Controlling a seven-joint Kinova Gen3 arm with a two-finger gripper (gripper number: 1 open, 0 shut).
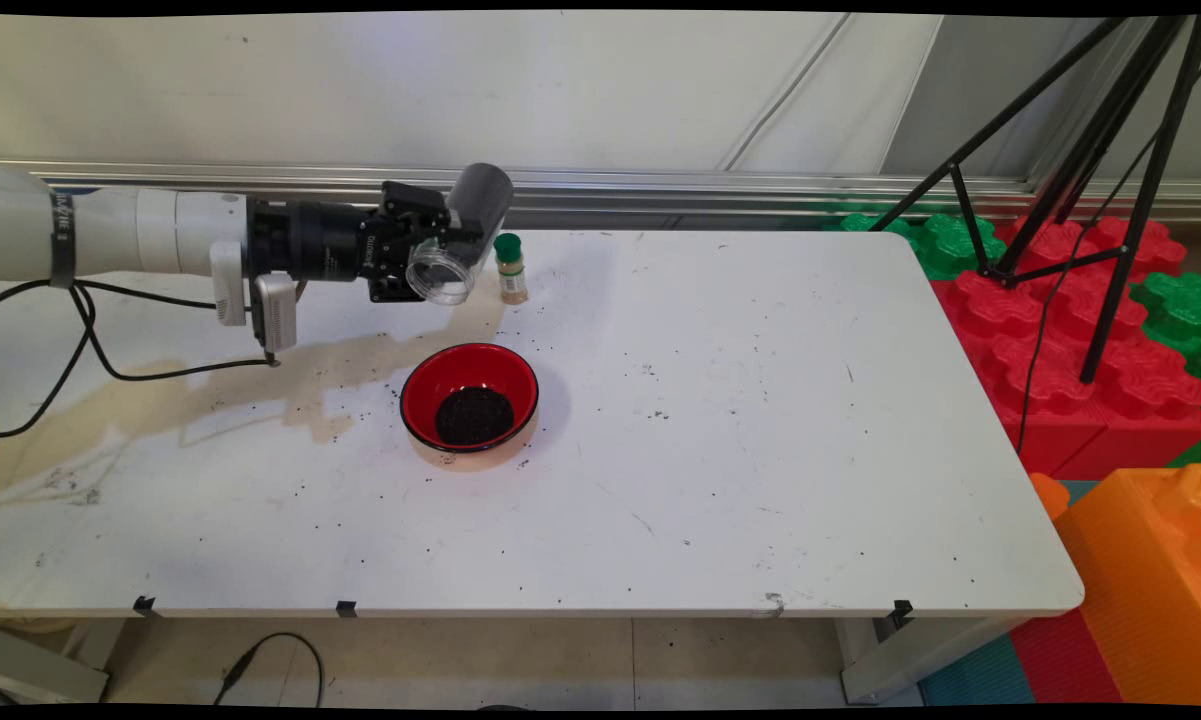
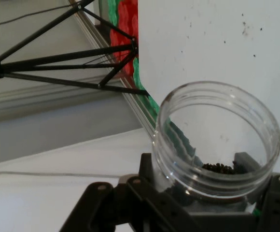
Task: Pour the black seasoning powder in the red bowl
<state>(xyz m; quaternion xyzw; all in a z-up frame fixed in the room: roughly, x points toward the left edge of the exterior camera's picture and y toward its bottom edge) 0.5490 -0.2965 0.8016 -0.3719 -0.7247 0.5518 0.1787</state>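
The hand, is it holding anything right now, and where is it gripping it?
Yes, the hand holds a clear plastic jar by its sides, tipped over above the table.

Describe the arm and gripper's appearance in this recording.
The arm is white and tubular with a dark band near its left end; a black wrist section leads to the black two-finger gripper. Small white boxes hang under the wrist, and black cables droop below it.
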